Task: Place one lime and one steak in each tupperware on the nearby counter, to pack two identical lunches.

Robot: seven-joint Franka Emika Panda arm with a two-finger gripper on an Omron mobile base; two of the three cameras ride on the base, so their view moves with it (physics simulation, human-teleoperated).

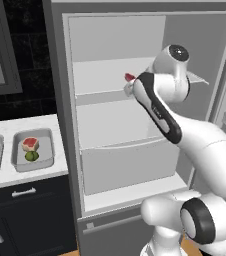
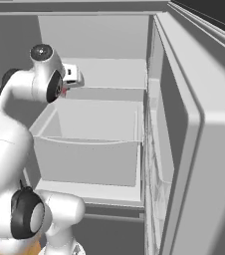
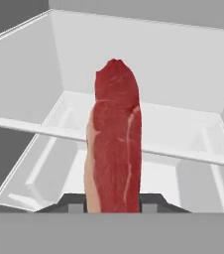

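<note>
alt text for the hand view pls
A red raw steak with a pale fat edge stands clamped in the hand, inside an open grey fridge. Behind it run a shelf edge and pale bins below.

Red steak (image 3: 115, 144) with pale fat streaks; white, faintly veined counter (image 1: 35, 127); grey tupperware (image 1: 32, 150)

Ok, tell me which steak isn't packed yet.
The steak in the gripper, held on edge inside the fridge; the other steak already lies in a tupperware with a lime.
</note>
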